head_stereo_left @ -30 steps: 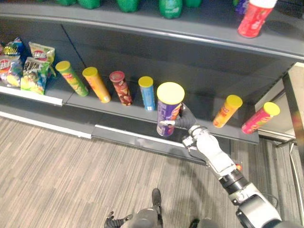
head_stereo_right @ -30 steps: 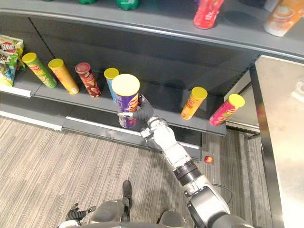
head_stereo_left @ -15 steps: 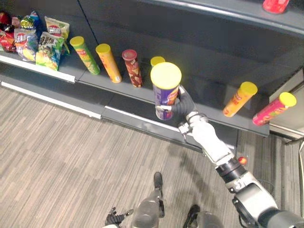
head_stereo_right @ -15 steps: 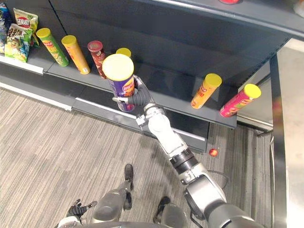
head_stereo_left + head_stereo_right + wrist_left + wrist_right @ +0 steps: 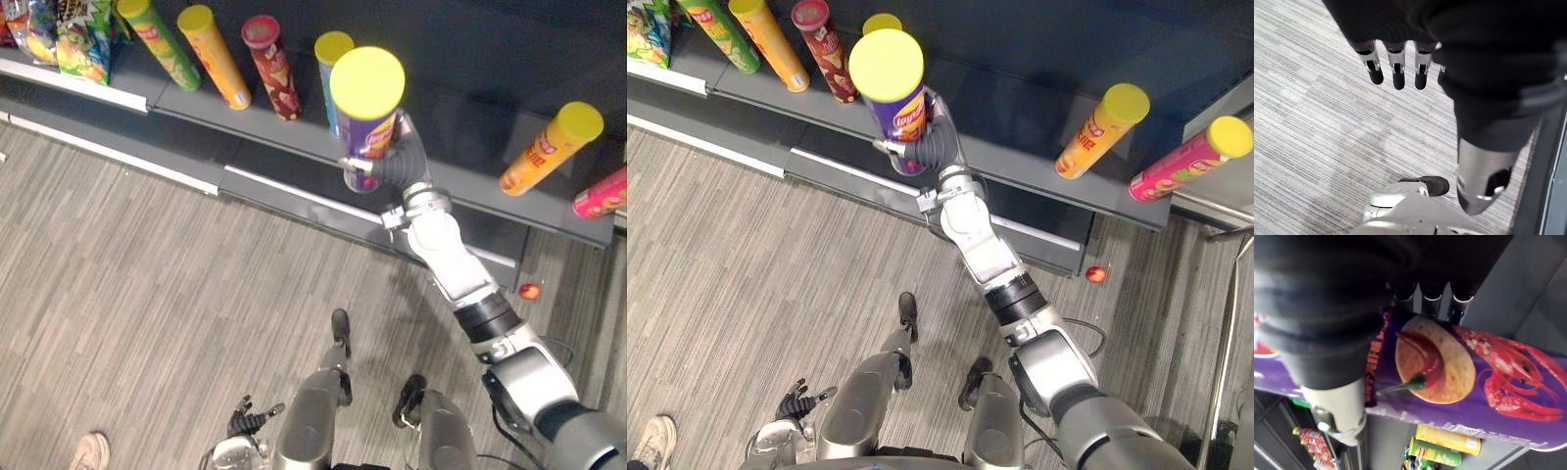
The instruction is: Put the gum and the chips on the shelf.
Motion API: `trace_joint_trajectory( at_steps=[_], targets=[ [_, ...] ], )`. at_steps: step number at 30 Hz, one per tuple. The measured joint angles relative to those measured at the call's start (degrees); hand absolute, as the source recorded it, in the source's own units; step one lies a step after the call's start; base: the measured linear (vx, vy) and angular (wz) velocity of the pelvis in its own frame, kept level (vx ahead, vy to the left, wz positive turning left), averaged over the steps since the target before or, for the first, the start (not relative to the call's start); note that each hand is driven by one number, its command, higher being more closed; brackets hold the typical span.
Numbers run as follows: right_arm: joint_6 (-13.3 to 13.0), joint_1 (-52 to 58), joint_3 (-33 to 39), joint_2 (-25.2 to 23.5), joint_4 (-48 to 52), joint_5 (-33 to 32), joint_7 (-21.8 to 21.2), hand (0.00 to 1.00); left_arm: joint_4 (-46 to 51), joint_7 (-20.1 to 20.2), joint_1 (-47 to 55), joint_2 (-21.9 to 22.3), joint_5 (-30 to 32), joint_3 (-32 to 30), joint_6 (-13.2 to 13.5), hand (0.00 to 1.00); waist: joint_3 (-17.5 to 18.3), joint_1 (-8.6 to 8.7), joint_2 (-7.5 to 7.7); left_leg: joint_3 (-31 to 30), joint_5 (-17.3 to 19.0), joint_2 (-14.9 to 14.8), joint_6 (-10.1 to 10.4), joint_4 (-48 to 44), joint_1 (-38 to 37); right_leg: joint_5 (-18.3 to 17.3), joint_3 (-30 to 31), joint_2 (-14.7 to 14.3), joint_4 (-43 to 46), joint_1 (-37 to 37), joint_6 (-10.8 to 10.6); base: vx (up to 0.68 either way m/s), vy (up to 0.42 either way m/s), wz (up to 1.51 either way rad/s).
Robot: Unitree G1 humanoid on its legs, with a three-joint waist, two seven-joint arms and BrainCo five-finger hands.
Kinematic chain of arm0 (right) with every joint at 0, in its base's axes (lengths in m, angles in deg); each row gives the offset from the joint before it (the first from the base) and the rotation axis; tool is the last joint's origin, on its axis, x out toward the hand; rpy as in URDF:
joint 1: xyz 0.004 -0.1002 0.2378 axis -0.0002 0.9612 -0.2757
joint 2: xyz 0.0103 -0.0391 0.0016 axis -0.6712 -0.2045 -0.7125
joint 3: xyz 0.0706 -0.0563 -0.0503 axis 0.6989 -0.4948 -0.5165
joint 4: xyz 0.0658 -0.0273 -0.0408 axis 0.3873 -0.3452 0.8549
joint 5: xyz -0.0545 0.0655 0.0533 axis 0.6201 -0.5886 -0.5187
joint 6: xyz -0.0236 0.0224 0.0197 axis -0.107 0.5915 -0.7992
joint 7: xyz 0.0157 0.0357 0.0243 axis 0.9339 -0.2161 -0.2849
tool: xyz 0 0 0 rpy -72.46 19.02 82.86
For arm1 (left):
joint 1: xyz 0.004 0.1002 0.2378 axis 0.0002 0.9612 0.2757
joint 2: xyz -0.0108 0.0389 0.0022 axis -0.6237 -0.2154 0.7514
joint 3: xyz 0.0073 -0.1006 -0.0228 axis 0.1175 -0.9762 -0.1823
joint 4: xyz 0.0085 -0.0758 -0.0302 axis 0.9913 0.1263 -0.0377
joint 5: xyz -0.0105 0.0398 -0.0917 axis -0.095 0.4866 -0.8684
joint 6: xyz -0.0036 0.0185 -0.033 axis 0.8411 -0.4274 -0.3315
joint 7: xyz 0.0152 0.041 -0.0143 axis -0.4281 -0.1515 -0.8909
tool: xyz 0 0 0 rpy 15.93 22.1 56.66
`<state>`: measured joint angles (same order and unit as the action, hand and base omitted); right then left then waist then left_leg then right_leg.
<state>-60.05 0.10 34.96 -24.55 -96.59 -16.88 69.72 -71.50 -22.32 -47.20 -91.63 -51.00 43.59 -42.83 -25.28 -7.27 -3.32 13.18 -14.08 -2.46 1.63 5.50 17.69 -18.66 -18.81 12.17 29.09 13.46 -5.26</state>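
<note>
My right hand (image 5: 395, 164) is curled round the tall purple cardboard chips can with the yellow lid (image 5: 369, 117). I hold it upright at the front of the dark grey metal shelf (image 5: 470, 181), just beside a blue can (image 5: 330, 61). I cannot tell whether its base touches. My left hand (image 5: 1397, 66) hangs with relaxed fingers above the striped grey floor (image 5: 1312, 112).

eye views: overhead, facing down, sharing shelf (image 5: 304, 137) | left wrist: high above floor (image 5: 1312, 107) | right wrist: against chip can (image 5: 1488, 377)
</note>
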Motion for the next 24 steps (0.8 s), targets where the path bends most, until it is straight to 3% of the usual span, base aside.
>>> trace_joint_trajectory(
  at_steps=[11, 24],
  targets=[
    [-0.1, -4.2, 5.4, 5.0, -5.8, 1.6, 4.4, 1.00, 0.4, 0.9, -0.8, 0.1, 0.0, 4.1, -0.1, 0.00, -2.2, -0.89, -3.22, -1.7, -1.4, 0.0, -0.7, 0.0, 1.9, -1.8, 0.3, -0.2, 3.0, 2.4, 0.7, 0.02, -0.092, 0.07],
    [-0.1, -5.3, 6.4, 7.3, -9.1, 1.4, 4.6, 1.00, 1.0, 1.1, -2.4, 0.1, -0.2, 7.8, -0.4, 0.00, -3.6, -1.05, -6.11, -1.8, -1.9, -0.3, -0.9, 0.0, 3.6, -1.8, 0.6, -0.4, 3.1, 4.5, 0.8, 0.01, -0.059, -0.01]
  ],
)
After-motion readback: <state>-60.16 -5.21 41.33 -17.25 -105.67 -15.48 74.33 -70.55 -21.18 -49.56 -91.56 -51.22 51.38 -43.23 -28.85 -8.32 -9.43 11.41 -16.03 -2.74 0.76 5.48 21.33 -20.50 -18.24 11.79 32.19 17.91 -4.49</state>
